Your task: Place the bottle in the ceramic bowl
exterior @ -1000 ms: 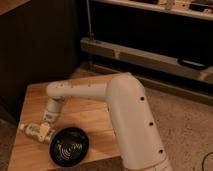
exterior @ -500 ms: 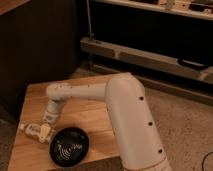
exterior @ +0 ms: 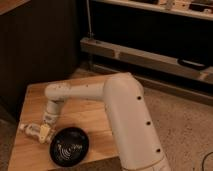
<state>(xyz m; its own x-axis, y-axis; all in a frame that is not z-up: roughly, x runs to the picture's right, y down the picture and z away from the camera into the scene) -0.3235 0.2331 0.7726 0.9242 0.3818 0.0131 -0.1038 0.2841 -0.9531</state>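
the gripper (exterior: 44, 132) hangs low over the wooden table (exterior: 95, 112), its jaws open around the bottle (exterior: 31, 129), which lies sideways and pokes out of them away from the ceramic bowl (exterior: 69, 146), itself just beside the jaws.

The pincer (exterior: 44, 132) beside the ceramic bowl (exterior: 69, 146) hides part of the bottle (exterior: 30, 129).

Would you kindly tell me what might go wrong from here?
1. The bottle lies on its side by the gripper, near the left edge of the table; a nudge might roll it off.
2. The ceramic bowl sits close to the gripper and the front edge; a low carry might clip its rim and shove it.
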